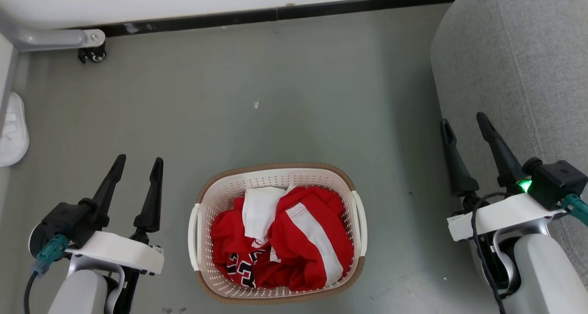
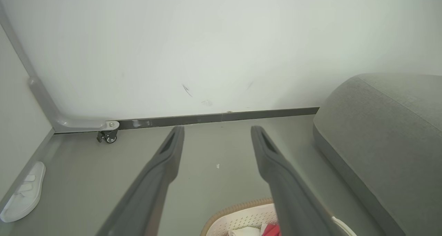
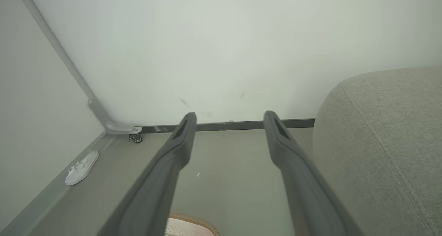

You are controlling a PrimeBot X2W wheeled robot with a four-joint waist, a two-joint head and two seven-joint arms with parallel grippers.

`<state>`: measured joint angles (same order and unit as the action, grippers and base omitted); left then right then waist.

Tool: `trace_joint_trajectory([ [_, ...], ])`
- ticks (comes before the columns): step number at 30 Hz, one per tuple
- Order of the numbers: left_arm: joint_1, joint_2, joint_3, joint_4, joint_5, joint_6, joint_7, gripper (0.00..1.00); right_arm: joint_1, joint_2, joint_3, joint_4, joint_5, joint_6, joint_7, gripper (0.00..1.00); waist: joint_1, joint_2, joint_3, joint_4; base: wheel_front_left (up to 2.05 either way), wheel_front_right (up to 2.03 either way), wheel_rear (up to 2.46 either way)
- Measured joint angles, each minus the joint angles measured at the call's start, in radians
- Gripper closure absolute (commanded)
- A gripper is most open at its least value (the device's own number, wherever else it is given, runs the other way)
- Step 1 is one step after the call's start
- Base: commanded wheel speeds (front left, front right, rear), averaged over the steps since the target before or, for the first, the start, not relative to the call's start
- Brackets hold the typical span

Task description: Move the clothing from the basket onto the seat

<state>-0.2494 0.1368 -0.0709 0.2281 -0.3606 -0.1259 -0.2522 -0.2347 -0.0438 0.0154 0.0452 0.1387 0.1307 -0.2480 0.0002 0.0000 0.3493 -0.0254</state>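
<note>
Head view: clothing (image 1: 294, 240) heaped in basket (image 1: 275, 176) on the floor, near centre; seat (image 1: 519, 66) at right, no garment on its visible part. Left gripper (image 1: 140, 159) and right gripper (image 1: 463, 118) both spread, empty. Judged: transfer not started, all pieces remain

The floor (image 1: 294, 89) between the basket (image 1: 275, 178) and the far wall (image 1: 183, 2) is open. The basket's top is uncovered above the clothing (image 1: 294, 245). On the right the seat (image 1: 519, 66) rises close by; far left stand a caster (image 1: 94, 54) and a slipper (image 1: 13, 132).
</note>
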Motion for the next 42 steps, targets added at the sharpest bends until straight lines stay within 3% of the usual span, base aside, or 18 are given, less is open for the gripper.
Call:
trace_joint_trajectory([
  [16, -0.043, 0.005, -0.073, 0.035, -0.028, 0.0, 0.0, 0.0, -0.041, 0.0, 0.003, -0.005, 0.015, 0.0, 0.0, 0.0, 0.0, 0.0, 0.1, -0.025, 0.0, 0.0, 0.0],
  [29, -0.113, 0.051, -0.119, 0.058, -0.035, 0.0, 0.0, 0.0, -0.082, -0.001, 0.029, -0.013, 0.037, 0.0, -0.005, 0.0, 0.0, 0.0, 0.192, -0.048, 0.0, 0.0, 0.0],
  [42, -0.168, 0.09, -0.265, 0.129, -0.035, 0.0, 0.0, 0.0, -0.144, -0.002, 0.053, -0.032, 0.056, 0.0, -0.007, 0.0, 0.0, 0.0, 0.284, -0.072, 0.0, 0.0, 0.0],
])
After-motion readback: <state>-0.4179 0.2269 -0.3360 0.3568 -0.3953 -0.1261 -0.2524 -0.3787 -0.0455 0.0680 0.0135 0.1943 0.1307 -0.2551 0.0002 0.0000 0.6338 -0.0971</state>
